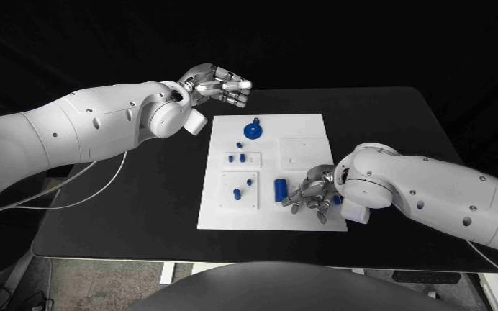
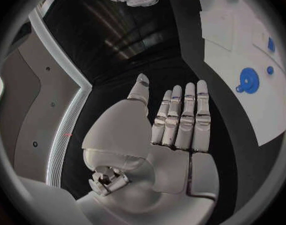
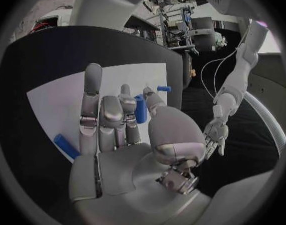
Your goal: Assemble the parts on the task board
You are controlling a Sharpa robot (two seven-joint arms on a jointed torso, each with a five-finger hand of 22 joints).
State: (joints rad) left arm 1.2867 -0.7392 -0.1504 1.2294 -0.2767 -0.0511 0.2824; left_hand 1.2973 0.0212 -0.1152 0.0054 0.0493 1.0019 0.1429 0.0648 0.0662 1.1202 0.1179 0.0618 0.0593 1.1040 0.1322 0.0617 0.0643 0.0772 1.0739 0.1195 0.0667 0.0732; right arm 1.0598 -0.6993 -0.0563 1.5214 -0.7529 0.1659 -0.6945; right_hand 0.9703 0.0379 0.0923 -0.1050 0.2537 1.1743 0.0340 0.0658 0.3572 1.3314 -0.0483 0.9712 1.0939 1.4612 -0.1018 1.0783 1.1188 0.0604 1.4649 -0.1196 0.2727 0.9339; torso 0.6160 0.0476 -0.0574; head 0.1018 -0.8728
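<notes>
Honestly, with the right hand [image 1: 314,196] hung fingers-apart and empty over the task board [image 1: 311,125], the blue cylinder [image 1: 280,189] beside it could easily get knocked, while the left hand [image 1: 220,86] is held open over the worktop [image 1: 155,181].

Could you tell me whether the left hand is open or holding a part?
Open: the left hand holds nothing, its fingers extended above the black table.

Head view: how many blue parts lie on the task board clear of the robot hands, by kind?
Round disc: 1
Long cylinder: 1
Small pieces: 5
Total: 7; whether any lie under the right robot hand cannot be told.
</notes>
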